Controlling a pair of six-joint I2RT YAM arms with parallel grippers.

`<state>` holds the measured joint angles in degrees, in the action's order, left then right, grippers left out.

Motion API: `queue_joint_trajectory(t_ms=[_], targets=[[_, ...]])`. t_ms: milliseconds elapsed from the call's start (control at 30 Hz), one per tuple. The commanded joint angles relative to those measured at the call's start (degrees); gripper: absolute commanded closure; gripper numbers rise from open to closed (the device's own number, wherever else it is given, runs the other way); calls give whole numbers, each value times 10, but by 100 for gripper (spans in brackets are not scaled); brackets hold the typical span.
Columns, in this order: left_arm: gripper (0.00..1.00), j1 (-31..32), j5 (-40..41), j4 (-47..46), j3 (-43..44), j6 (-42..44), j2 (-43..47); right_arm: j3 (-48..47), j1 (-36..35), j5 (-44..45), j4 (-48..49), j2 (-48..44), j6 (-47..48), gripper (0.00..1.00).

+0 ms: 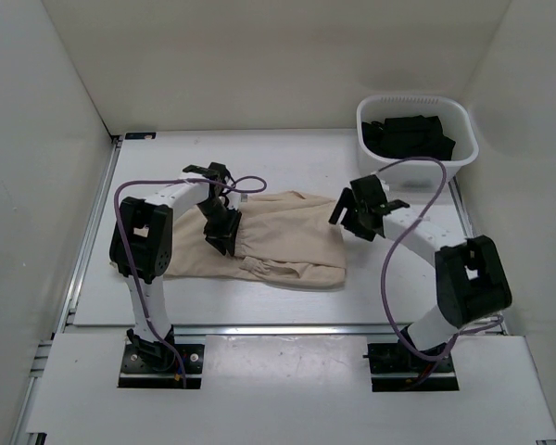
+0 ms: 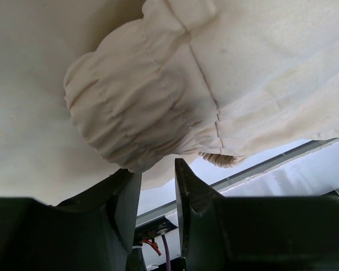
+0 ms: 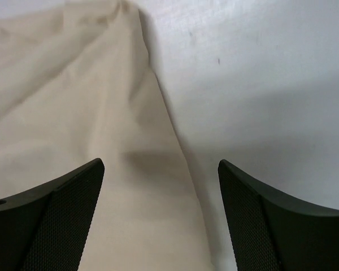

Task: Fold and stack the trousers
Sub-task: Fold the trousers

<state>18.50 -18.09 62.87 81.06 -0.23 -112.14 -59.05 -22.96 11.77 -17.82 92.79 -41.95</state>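
Note:
The beige trousers [image 1: 287,236] lie folded in a flat band across the middle of the white table [image 1: 287,162]. My left gripper [image 1: 221,234] hangs over their left part, pointing down. In the left wrist view its fingers [image 2: 153,166] stand a narrow gap apart with nothing between them, just under a gathered elastic hem of the trousers [image 2: 130,107]. My right gripper [image 1: 349,218] is at the trousers' right end. In the right wrist view its jaws [image 3: 161,164] are wide open above the cloth's edge [image 3: 73,113], with bare table [image 3: 260,84] to the right.
A white basket [image 1: 417,172] holding dark clothes [image 1: 408,135] stands at the back right of the table. White walls close in the left, right and far sides. A metal rail [image 1: 83,250] runs along the table's left edge.

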Motion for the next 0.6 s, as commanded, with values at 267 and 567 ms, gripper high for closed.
queue_joint_trajectory(t_ms=[267,567], targets=[[54,-7,6,-6,3,2,10,164,-12,-171,158,27,-64,32],[24,-70,-28,19,11,2,75,214,58,-151,69,-145,-67,100]])
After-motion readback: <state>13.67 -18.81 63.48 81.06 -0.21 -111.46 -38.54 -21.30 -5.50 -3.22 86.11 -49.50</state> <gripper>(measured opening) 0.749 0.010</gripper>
